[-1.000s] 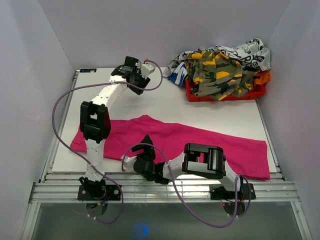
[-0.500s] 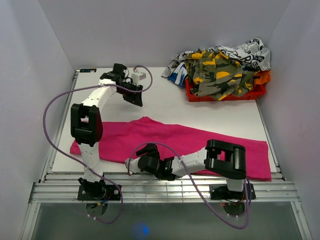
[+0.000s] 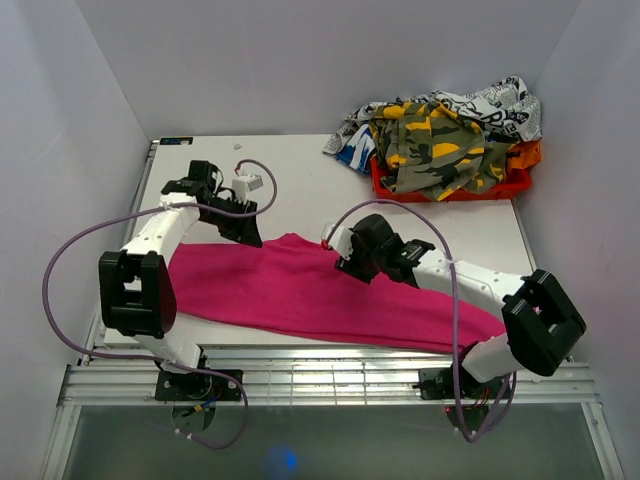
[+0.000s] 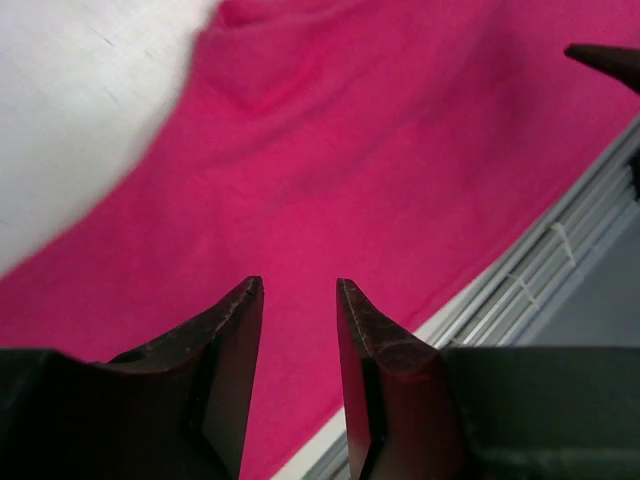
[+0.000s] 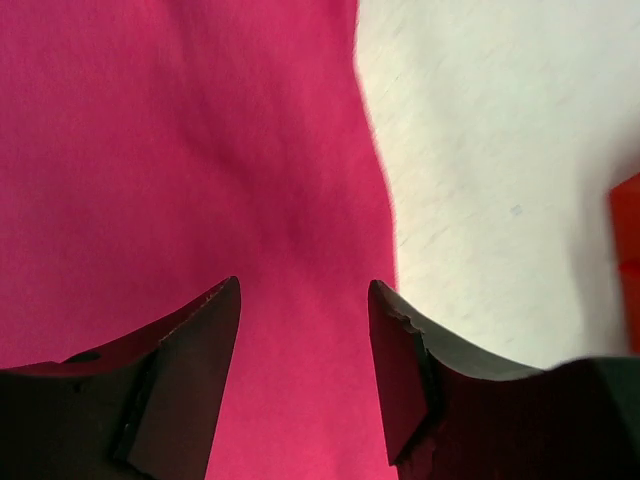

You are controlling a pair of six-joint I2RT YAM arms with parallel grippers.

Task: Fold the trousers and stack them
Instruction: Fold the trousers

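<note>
Two arms reach in over the trousers (image 3: 300,295), which lie spread flat across the near half of the counter (image 3: 300,190). The pink cloth runs from the left side toward the near right corner, and its far edge rises to a low peak around the middle.

The left tool (image 3: 248,232) sits at that far edge, just left of the peak. In its wrist view the fingers (image 4: 232,330) stand a narrow gap apart with nothing between them. Pink cloth fills most of what lies beneath them, with bare counter at the upper left and the slatted front rail at the lower right. The tips do not touch the cloth.

The right tool (image 3: 342,258) is just right of the peak, also at the far edge, so the two tools flank the raised middle and are near each other. Its fingers (image 5: 200,340) are spread wider and hold nothing. The left finger is over pink cloth, while the right one is just past the trousers' edge, over white counter.

Well apart from both tools, at the far right corner, a red bin (image 3: 450,190) holds a heap of clothes (image 3: 440,130) in camouflage and printed fabrics that spills over its rim.
</note>
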